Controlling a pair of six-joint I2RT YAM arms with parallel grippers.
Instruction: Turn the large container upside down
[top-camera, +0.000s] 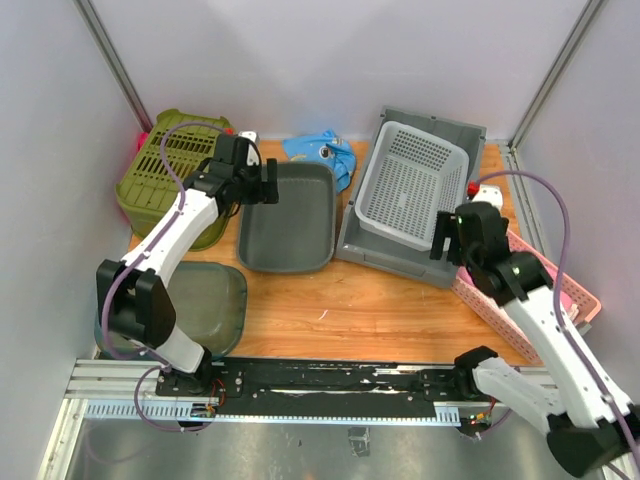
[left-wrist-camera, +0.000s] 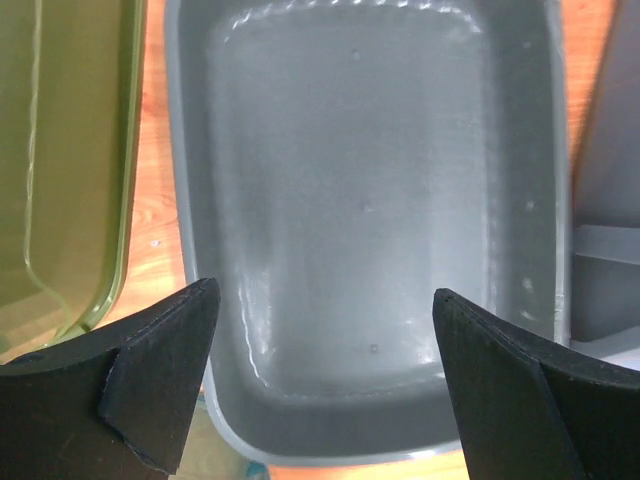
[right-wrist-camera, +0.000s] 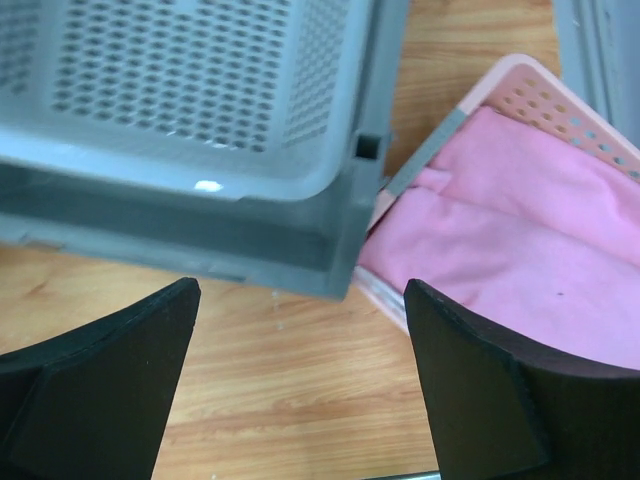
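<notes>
I'm watching the left gripper (left-wrist-camera: 322, 295) hanging open over one empty dark grey tub (left-wrist-camera: 370, 200), right gripper (right-wrist-camera: 302, 290) hovering open by the large grey crate (right-wrist-camera: 180, 228), upright right of the tub, carrying one perforated basket (right-wrist-camera: 180, 70), one pink basket (right-wrist-camera: 520, 95) holding pink cloth (right-wrist-camera: 520, 230)

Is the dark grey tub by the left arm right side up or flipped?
Right side up: the dark grey tub shows its open, empty inside from above in the left wrist view.

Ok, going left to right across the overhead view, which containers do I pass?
Olive-green slatted plastic basket, dark grey plastic tub, large grey plastic crate holding a light grey perforated basket, pink lattice plastic basket.
</notes>
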